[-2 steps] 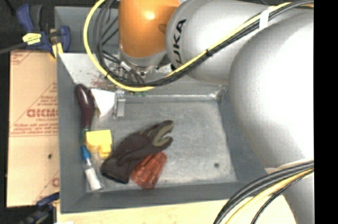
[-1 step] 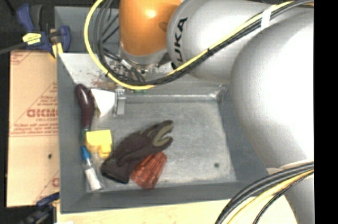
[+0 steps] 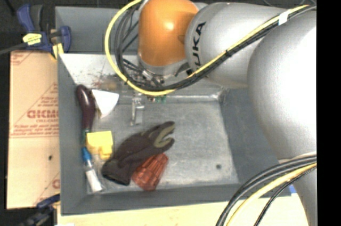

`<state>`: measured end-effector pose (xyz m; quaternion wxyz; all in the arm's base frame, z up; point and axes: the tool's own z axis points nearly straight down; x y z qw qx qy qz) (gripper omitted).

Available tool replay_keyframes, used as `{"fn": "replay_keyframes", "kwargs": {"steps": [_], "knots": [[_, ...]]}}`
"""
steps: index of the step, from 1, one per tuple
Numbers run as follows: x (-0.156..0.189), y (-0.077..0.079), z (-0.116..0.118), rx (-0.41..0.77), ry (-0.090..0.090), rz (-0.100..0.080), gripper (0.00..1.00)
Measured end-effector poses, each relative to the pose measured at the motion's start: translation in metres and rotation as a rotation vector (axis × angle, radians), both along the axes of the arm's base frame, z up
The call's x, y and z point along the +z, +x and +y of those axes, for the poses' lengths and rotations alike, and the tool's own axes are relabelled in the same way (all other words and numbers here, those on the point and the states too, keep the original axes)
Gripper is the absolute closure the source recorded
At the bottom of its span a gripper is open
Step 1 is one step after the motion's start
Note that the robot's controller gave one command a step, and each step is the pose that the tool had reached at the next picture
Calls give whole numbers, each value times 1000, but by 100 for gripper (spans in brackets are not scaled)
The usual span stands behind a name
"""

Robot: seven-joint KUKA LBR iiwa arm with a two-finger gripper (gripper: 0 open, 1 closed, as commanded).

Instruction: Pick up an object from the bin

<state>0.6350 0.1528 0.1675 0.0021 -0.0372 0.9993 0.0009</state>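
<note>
A white cone (image 3: 106, 101) lay toward the back left of the bin (image 3: 202, 131), just left of the end effector (image 3: 137, 113), which hung above bare floor. Whether it was open or closed could not be told. A dark glove (image 3: 139, 149) lay in front of it, touching a red ribbed object (image 3: 151, 171) and near a yellow block (image 3: 100, 143).

A robotics laboratory. A silver KUKA-branded industrial arm (image 3: 229, 49), trailing yellow and black cables (image 3: 113, 33), reaches over a grey sheet-metal bin (image 3: 202, 129).

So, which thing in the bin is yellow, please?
The block by the left wall, just left of the dark glove; nothing else is yellow.
</note>
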Motion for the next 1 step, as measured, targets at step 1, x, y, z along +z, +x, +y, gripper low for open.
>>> {"fn": "replay_keyframes", "kwargs": {"steps": [1], "knots": [[-47,13,-20,-59,1,-5,0]]}}
